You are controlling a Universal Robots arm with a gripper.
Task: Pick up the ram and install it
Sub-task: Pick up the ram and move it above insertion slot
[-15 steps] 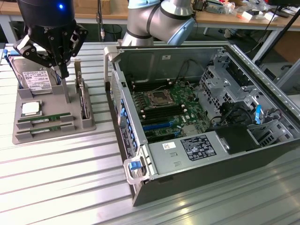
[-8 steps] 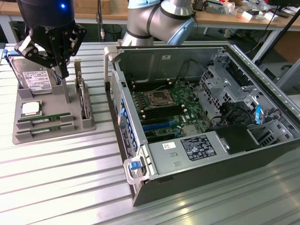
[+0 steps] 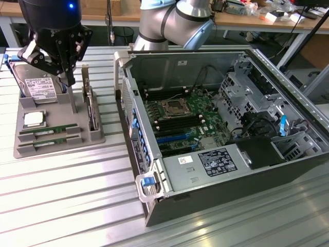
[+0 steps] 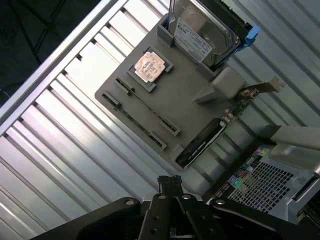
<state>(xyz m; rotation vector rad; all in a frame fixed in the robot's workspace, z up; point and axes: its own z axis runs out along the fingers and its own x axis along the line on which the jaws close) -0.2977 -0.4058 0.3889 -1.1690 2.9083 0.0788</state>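
Tray (image 3: 97,138) at the exterior view's left of table (image 3: 61,200), computer case (image 3: 205,201) at its right. In tray: hard drive (image 3: 38,87) far, CPU chip (image 3: 33,119) midway, ram strips (image 3: 49,133) near, card (image 3: 91,108) rightmost.

The ribbed silver metal table (image 3: 61,195) was lit from overhead; glare was thrown along its slats, and shadow was cast beside the grey plastic tray (image 3: 51,150).
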